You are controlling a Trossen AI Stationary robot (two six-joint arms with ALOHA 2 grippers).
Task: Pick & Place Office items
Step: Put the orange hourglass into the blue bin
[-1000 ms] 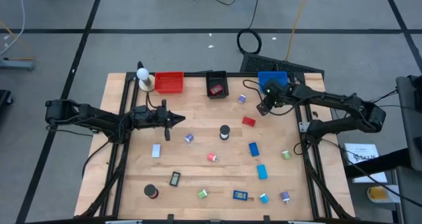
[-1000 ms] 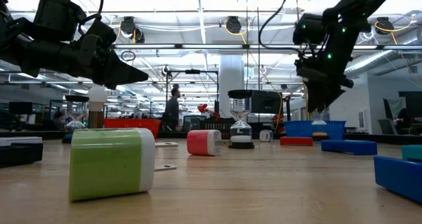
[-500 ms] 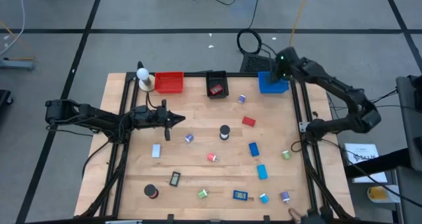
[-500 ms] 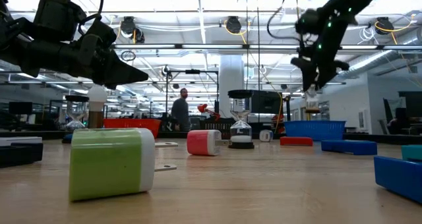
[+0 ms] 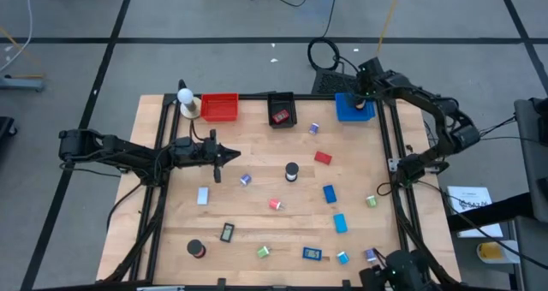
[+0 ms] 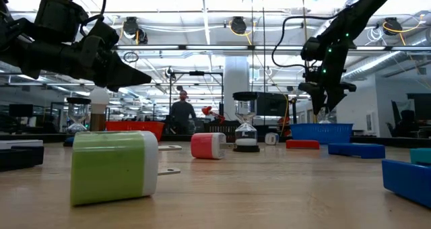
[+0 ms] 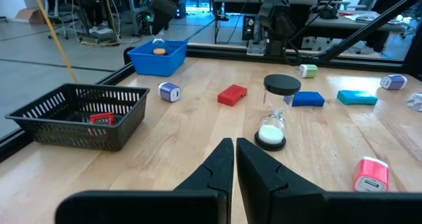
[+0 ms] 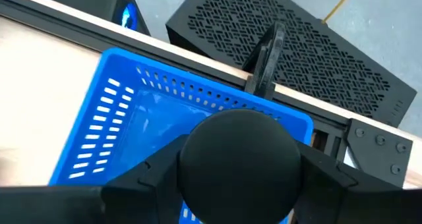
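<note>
Bin (image 5: 353, 109) of blue plastic has the orange base of a held hourglass over it.

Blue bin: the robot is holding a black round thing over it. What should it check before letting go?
1. Grip: the right gripper clamps the black round piece on both sides. Ok.
2. Aim: the piece hangs over the inside of the blue bin, not its rim. Ok.
3. Drop height above the bin floor: cannot tell.
4. Room inside the bin: the piece hides much of the floor. Cannot tell.
5. Other arm: the left gripper is shut and empty, over the table's left side, far from the bin. Ok.
</note>
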